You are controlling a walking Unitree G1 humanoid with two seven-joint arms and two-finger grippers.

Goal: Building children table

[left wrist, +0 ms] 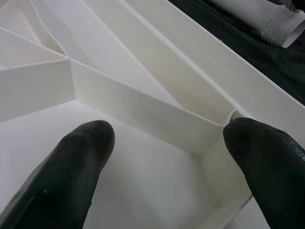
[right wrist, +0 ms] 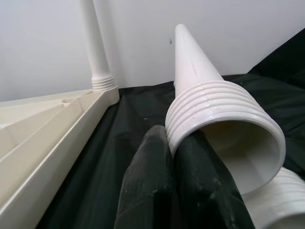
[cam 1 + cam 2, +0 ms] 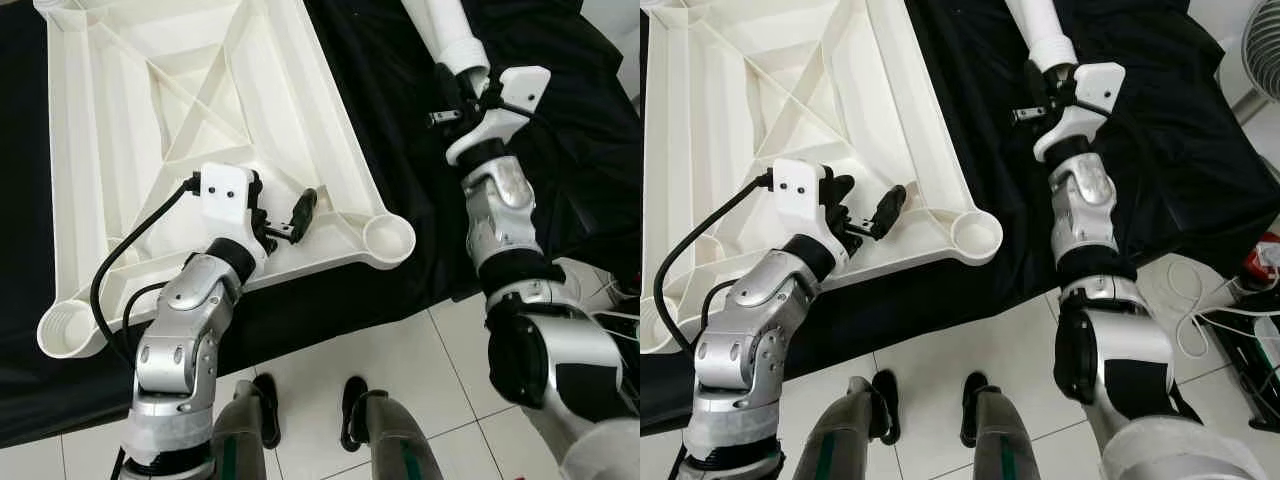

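We judge the step in hand to be fetching a leg for the upturned tabletop (image 3: 170, 110), which lies ribs-up on the black cloth (image 3: 400, 120). Our right gripper (image 3: 462, 100) is at the ridged open end of a white leg (image 3: 445, 25); in the right wrist view its two fingers (image 2: 157, 186) look pressed together just under the leg's rim, so we take it to be pinching that rim, though the contact itself is partly hidden. A second ridged end (image 2: 274, 200) lies just beyond it. One leg (image 2: 95, 47) already stands upright in the far corner.

Our left gripper (image 3: 285, 222) rests spread open over the tabletop's near edge, holding nothing, with an empty round socket (image 3: 388, 238) just to its right and another empty socket (image 3: 68, 328) at the other near corner.

Next, we reckon, the leg must be lifted, turned ridged-end down and seated in a socket while the left steadies the top.

The leg is smooth, tapered and hollow, likely light but slippery.
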